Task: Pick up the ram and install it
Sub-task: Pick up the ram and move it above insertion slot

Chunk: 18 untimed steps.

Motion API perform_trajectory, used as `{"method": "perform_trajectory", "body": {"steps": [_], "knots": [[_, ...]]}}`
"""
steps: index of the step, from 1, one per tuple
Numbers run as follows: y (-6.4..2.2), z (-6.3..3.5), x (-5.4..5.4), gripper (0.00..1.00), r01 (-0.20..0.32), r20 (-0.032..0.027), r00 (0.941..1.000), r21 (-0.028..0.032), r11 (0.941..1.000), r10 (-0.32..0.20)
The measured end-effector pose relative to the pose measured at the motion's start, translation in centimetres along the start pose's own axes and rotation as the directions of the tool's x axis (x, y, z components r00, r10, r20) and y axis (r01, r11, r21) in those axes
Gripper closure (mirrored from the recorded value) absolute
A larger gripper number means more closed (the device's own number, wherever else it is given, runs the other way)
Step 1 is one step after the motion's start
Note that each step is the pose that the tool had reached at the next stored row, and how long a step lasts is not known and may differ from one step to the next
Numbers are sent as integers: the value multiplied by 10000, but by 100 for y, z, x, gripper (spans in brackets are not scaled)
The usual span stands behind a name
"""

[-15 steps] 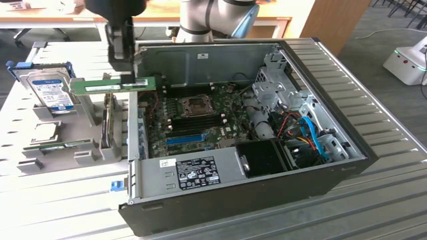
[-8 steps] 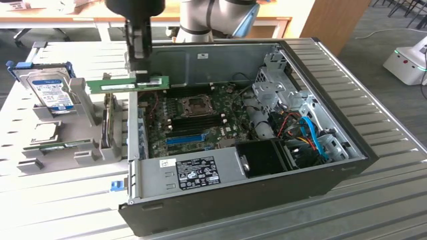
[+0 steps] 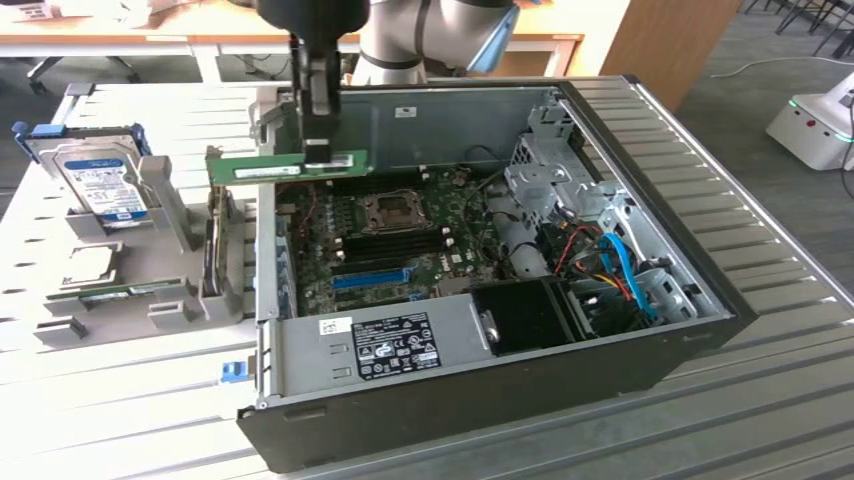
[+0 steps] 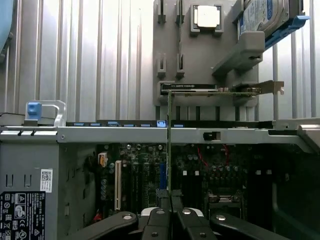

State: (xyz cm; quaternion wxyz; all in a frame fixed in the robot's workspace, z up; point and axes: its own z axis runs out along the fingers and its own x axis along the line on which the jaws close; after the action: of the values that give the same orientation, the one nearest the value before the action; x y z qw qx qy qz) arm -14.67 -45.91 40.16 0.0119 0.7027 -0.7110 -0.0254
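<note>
Pinching the ram point(image 3: 267, 168) by its upper long edge between the fingers point(image 3: 316, 135), closed down narrow on the thin green board and carrying it clear of everything beneath. Hanging the stick straight below the fingers, level, its long axis crossing the wall of the open computer case point(image 3: 641, 140) on the exterior view's left, one end out over the grey holder point(image 3: 160, 295) beside the case, the other end in over the motherboard point(image 3: 441, 235). Gripping a little toward the end inside the case rather than at the middle. Leaving the black memory slots point(image 3: 387, 247) lower down and farther toward the middle of the case, well apart from the stick, and judging by eye lying along much the same line as its long axis. Working with the single arm reaching down from behind the case. Resting case and holder alike on a pale ribbed metal surface point(image 3: 761, 400), with a silver hard drive point(image 3: 107, 185) propped in the holder, out beyond the case's wall on the exterior view's left. Showing a wooden desk point(image 3: 134, 42) behind the case, and grey carpet with a white machine point(image 3: 814, 125) off toward the exterior view's right of the case.
</note>
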Motion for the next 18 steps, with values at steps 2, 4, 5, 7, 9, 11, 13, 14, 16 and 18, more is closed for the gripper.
{"method": "perform_trajectory", "body": {"steps": [2,4,5,7,9,11,13,14,16,18], "knots": [[-67,-3,-1,88,-2,0,10000,-1,10000,2],[-131,-6,-2,88,-1,1,10000,-3,10000,1],[-164,-8,-2,88,0,0,10000,-4,10000,0],[-231,-11,-3,88,-1,1,10000,-6,10000,1],[-296,-15,-4,88,-1,0,10000,-8,10000,1],[-360,-18,-4,88,0,0,10000,-10,10000,0],[-421,-20,-5,88,-2,0,10000,-12,10000,2],[-452,-22,-6,88,-1,0,10000,-13,10000,1],[-507,-25,-6,88,-1,0,10000,-15,10000,1],[-563,-28,-7,88,-2,0,10000,-18,10000,2]]}}
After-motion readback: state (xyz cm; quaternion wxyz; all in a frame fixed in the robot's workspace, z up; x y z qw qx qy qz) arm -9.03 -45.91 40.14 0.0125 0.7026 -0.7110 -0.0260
